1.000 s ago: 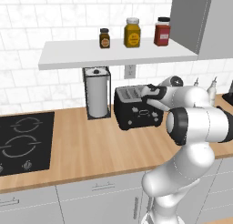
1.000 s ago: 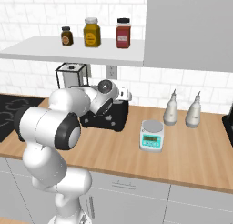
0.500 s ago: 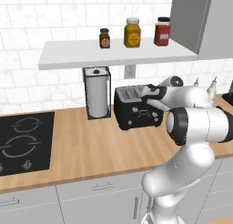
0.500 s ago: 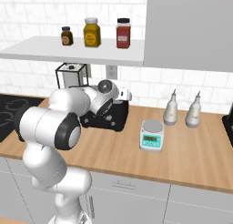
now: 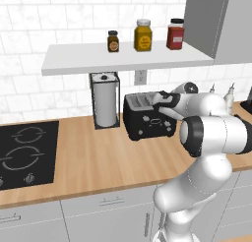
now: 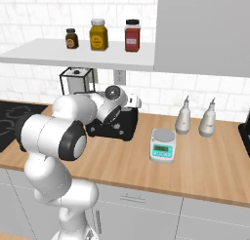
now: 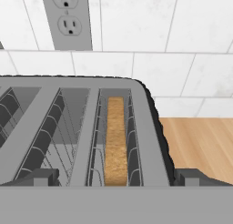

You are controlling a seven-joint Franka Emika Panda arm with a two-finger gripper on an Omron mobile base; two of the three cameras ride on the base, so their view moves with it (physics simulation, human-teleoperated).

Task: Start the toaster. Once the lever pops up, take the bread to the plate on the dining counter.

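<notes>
toaster (image 5: 147, 122): black, at least three slots on top, pale controls on face; stands on wood counter (image 5: 98, 162) near the tiled wall, just right of the towel roll; in the hand view seen from above, close up.
bread (image 7: 115, 141): tan slice, edge-on, standing down in the right-hand slot as the hand view has it; other slots bare wire.
gripper (image 7: 113, 177): poised just above the toaster's top, over the bread slot; dark fingertips (image 7: 38, 176) set wide, one to each side of that slot; jaws fully apart, nothing between them, no contact with bread visible.
arm: white, reaching forward and bent over the toaster in both base views; hides much of the toaster's right end in the left base view.
outlet (image 7: 68, 19): grey plate on white tile, behind the toaster.
towel roll (image 5: 104, 101): white, upright in a black wire frame, touching or nearly touching the toaster's left side; cannot tell which.
cooktop (image 5: 22, 152): black, set in the counter, well left of the toaster.
shelf (image 5: 123, 59): white, above the toaster; three jars in a row, small dark jar (image 5: 113, 41), yellow jar (image 5: 143, 35), red jar (image 5: 175, 34).
scale (image 6: 163, 145): small, pale, teal display, on the counter right of the toaster.
bottles (image 6: 183, 116): two pale ones, side by side, beyond the scale near the wall.
</notes>
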